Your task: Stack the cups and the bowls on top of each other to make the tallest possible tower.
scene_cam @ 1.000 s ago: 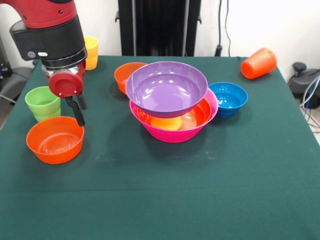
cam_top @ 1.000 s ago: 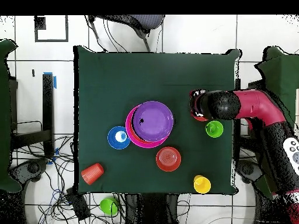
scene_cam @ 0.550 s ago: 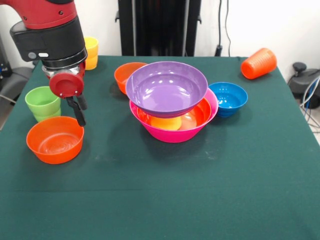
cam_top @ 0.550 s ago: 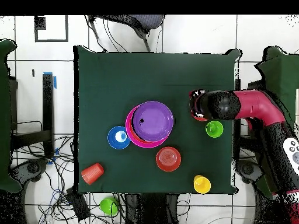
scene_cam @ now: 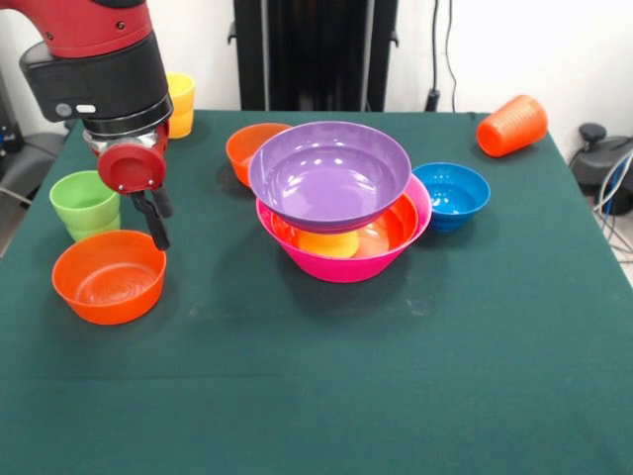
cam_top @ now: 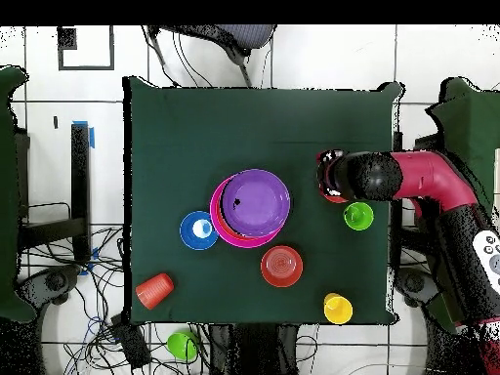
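The tower stands mid-table: a purple bowl [scene_cam: 329,173] [cam_top: 256,201] tilted on an orange bowl [scene_cam: 388,229] nested in the pink bowl [scene_cam: 346,261] [cam_top: 216,221], with a yellow-orange shape [scene_cam: 329,243] beneath. My gripper [scene_cam: 155,230] [cam_top: 326,176] hangs above the right rim of a small orange bowl [scene_cam: 109,278], holding nothing. A green cup [scene_cam: 84,203] [cam_top: 358,216] stands beside it. Another small orange bowl [scene_cam: 247,146] [cam_top: 281,266], a blue bowl [scene_cam: 452,194] [cam_top: 199,230], a yellow cup [scene_cam: 180,103] [cam_top: 338,309] and a toppled orange cup [scene_cam: 511,126] [cam_top: 154,290] stand around.
The green cloth table [scene_cam: 396,376] drops off close behind the yellow cup and the orange cup. A green object [cam_top: 182,344] lies off the table among cables. A chair [cam_top: 220,37] stands beyond the opposite edge.
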`<state>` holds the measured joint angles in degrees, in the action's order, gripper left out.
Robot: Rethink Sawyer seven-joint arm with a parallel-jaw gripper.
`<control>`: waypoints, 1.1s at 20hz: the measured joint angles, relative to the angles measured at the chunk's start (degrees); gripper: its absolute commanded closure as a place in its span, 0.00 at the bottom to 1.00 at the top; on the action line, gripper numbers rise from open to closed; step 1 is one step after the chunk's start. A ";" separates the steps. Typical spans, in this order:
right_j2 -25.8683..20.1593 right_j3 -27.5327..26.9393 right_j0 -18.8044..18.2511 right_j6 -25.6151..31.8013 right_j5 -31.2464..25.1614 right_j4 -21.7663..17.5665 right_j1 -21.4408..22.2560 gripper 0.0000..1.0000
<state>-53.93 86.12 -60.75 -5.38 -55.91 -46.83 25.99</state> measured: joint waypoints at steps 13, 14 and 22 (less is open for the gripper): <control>0.27 0.00 0.00 0.00 0.01 0.02 0.00 0.00; 0.40 0.00 0.02 0.00 0.01 0.02 0.00 0.00; 1.70 0.41 0.04 0.00 1.26 0.51 0.00 0.00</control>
<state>-52.23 86.52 -60.71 -5.38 -54.65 -46.32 25.99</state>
